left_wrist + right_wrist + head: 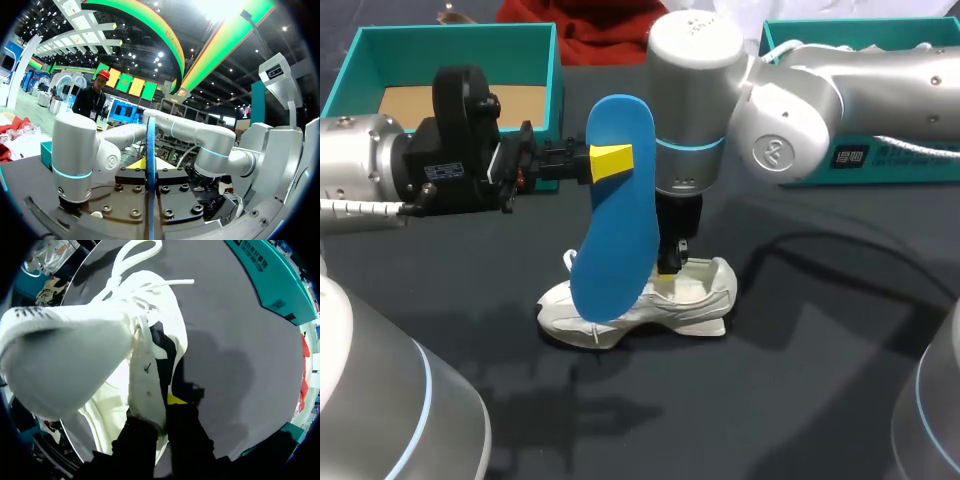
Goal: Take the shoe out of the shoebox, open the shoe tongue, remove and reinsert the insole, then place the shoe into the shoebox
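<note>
Head view: the left gripper [610, 162] clamps the blue insole [615, 230] upright above the white shoe [705, 300], which lies mid-table, well apart from the teal shoebox [557, 70] at the back left corner. The insole is likely poised for reinsertion. The right gripper [672, 262] reaches down into the shoe to steady it.

Left wrist view: the insole [150, 165] shows edge-on, pinched between 2 fingers.

Right wrist view: the right gripper's [160, 415] jaws are closed on the shoe's [65, 355] collar wall, probably to keep its mouth open. The laces hang loose.

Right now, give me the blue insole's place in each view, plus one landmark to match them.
Head view: blue insole upright mid-picture, pinched by the left gripper, above the white shoe.
Left wrist view: edge-on thin blue strip in its own gripper.
Right wrist view: absent; the shoe fills it.
Landmark: right arm, over the shoe in head view, behind the insole in left wrist view.
</note>
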You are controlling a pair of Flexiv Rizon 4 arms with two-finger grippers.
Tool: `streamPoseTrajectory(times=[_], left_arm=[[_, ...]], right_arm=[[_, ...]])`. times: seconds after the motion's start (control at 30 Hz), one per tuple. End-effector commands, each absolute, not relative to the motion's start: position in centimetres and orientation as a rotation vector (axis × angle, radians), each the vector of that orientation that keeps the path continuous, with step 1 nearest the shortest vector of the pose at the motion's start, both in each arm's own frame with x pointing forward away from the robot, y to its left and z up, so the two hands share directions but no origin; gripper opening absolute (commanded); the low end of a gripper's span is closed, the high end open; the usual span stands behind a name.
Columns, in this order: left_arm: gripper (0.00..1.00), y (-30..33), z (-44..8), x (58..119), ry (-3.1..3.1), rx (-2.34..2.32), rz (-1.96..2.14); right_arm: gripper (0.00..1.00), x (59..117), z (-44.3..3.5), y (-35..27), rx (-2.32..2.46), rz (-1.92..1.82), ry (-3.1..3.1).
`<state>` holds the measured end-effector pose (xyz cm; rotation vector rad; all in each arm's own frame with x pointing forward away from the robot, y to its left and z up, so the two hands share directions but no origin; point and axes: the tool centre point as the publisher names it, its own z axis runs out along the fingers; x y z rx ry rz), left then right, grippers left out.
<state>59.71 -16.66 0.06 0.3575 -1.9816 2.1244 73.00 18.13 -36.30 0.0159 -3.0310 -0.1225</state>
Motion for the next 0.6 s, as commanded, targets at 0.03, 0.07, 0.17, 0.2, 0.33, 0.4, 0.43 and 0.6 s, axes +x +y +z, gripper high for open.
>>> streamPoseTrajectory(times=[0.03, 0.07, 0.17, 0.2, 0.33, 0.4, 0.43, 0.6], left_arm=[[0.00, -17.0, 0.0, 60.0, -1.979, 0.355, 2.125], [0.00, -17.0, 0.0, 60.0, -1.979, 0.355, 2.125], [0.00, -17.0, 0.0, 60.0, -1.979, 0.355, 2.125], [0.00, -17.0, 0.0, 60.0, -1.979, 0.355, 2.125], [0.00, -17.0, 0.0, 60.0, -1.979, 0.355, 2.125], [0.00, -17.0, 0.0, 60.0, -1.979, 0.355, 2.125], [0.00, -17.0, 0.0, 60.0, -1.979, 0.355, 2.125], [0.00, -17.0, 0.0, 60.0, -1.979, 0.355, 2.125]], right_arm=[[0.00, 72.5, -34.8, 17.4, -0.115, -0.144, -3.026], [0.00, 72.4, -34.6, 17.2, -0.178, -0.153, -3.018], [0.00, 71.9, -34.3, 16.8, -0.386, -0.192, -2.994], [0.00, 71.6, -34.1, 16.6, -0.452, -0.211, -2.988], [0.00, 70.1, -33.6, 16.4, -0.681, -0.272, -2.963], [0.00, 69.3, -33.3, 16.5, -0.795, -0.307, -2.944], [0.00, 68.9, -33.1, 16.6, -0.918, -0.313, -2.909], [0.00, 68.5, -32.9, 16.6, -0.962, -0.316, -2.890]])
